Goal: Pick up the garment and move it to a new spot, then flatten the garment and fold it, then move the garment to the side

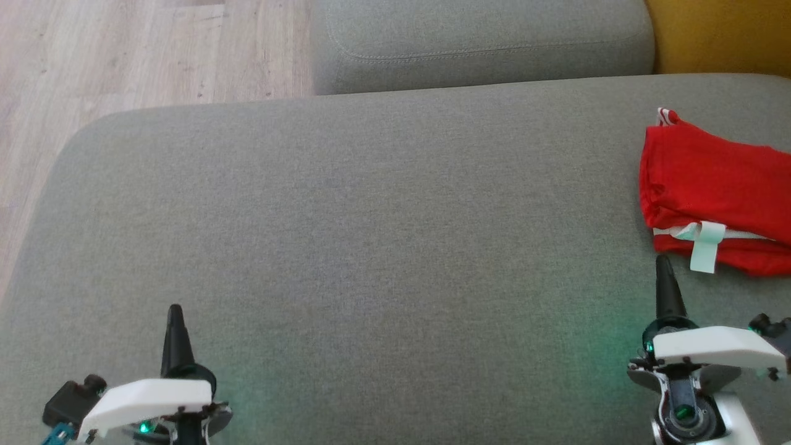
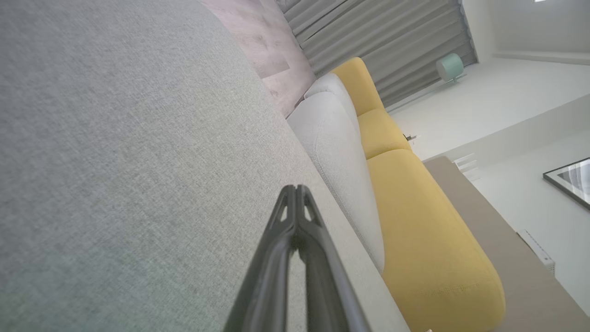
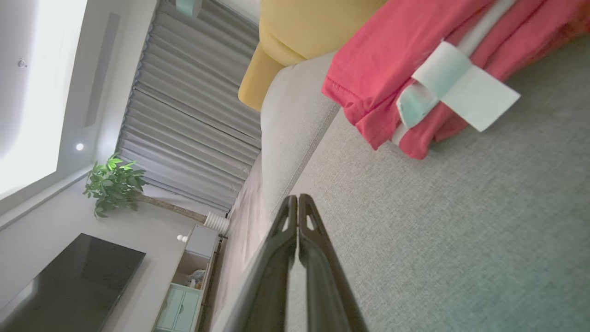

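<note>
One garment (image 1: 710,179), one left hand (image 1: 175,309), one right hand (image 1: 663,261)

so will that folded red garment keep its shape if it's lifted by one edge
Probably not: the red garment looks like thin soft cloth lying in loose layers, so it would likely droop and unfold. It seems light, and a push would probably bunch it on the grey cushion rather than slide it. Its white tag lies loose and may flap.
</note>
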